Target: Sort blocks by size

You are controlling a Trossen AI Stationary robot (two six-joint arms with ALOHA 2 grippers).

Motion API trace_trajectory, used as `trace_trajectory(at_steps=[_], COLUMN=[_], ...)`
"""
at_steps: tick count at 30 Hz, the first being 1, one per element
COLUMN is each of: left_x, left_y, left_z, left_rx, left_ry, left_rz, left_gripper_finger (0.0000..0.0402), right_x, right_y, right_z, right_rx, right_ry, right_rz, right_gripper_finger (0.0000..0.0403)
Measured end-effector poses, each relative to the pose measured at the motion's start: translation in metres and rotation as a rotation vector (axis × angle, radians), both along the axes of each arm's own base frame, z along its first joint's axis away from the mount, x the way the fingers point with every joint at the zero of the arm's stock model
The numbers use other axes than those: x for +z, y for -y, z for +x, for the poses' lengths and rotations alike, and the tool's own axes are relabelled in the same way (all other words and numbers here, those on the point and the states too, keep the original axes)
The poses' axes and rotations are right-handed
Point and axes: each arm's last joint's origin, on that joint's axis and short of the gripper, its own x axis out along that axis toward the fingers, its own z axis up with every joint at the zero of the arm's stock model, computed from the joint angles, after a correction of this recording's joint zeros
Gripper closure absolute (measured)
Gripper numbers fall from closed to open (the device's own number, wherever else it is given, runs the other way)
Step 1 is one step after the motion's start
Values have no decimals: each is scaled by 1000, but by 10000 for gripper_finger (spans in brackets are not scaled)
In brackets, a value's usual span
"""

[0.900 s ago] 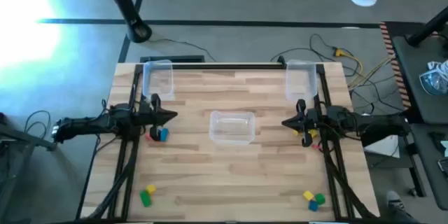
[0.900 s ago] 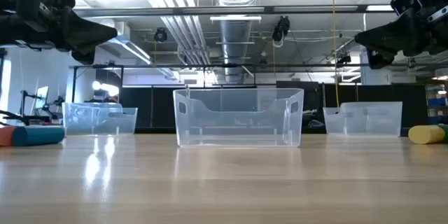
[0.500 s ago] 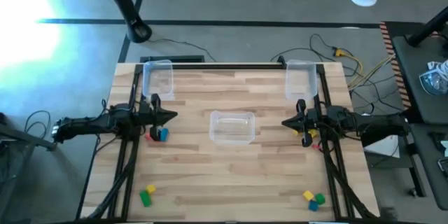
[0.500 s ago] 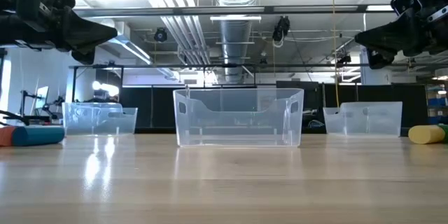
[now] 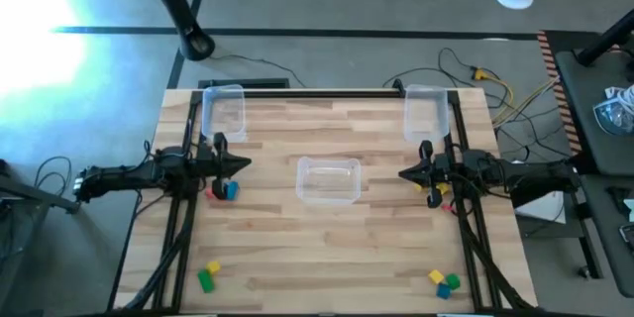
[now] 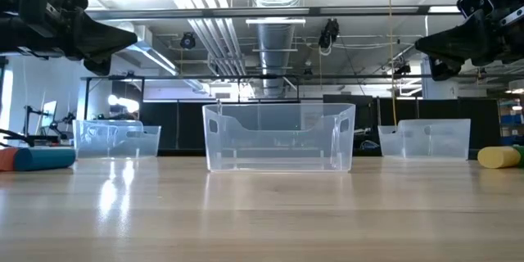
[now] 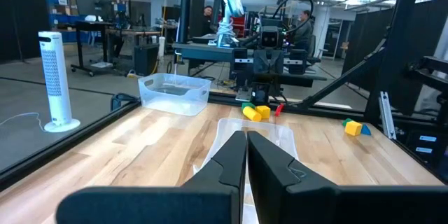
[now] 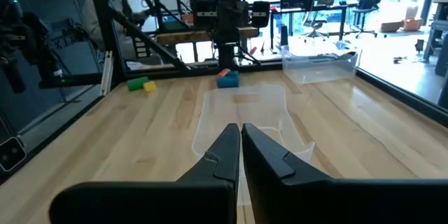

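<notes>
1. The middle clear bin [image 5: 329, 179] sits at the centre of the wooden tabletop [image 5: 327, 258]; every place below is given from it.
2. The left gripper [image 5: 241, 164] hangs above the tabletop off the bin's left side, tips pointing at it. In the left wrist view its fingers [image 7: 231, 159] are pressed together, with only a thin slit between them and nothing held.
3. The right gripper [image 5: 405, 172] hangs off the bin's right side, likewise pointing at it. Its fingers [image 8: 225, 152] are also pressed together on nothing.
4. A blue block [image 5: 230, 190] and a red piece [image 5: 217, 190] lie just under the left gripper, left of the bin. The arm covers part of them, so their sizes are hard to make out.
5. A yellow block [image 5: 433, 198] with a trace of red beside it lies under the right arm, right of the bin, largely hidden.
6. A yellow and a green block [image 5: 207, 276] lie touching near the front-left corner, well apart from the bin.
7. A yellow, green and blue cluster [image 5: 443, 281] lies near the front-right corner; the pieces are too small to compare.
8. Two more clear bins stand at the back, the back-left bin [image 5: 223, 113] and the back-right bin [image 5: 423, 115].
9. In the low view both arms are cut off at the upper edge.
</notes>
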Motion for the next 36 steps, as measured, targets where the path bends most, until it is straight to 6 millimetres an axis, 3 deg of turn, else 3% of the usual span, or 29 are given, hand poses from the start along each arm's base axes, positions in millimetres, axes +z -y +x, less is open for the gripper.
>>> trace_trajectory(at_steps=[15, 21, 26, 32, 36], left_x=[0, 0, 0, 0, 0], left_y=[0, 0, 0, 0, 0], left_z=[0, 0, 0, 0, 0], left_rx=[0, 0, 0, 0, 0], left_ry=[0, 0, 0, 0, 0], left_rz=[0, 0, 0, 0, 0], left_gripper_finger=[401, 401, 401, 401, 401], right_x=[0, 8, 11, 30, 47], right_y=[0, 0, 0, -2, -7], right_z=[0, 0, 0, -3, 1], right_rx=[0, 0, 4, 54, 61], right_ry=[0, 96, 114, 301, 196], right_rz=[-2, -247, -96, 32, 94], right_gripper_finger=[392, 392, 392, 392, 392])
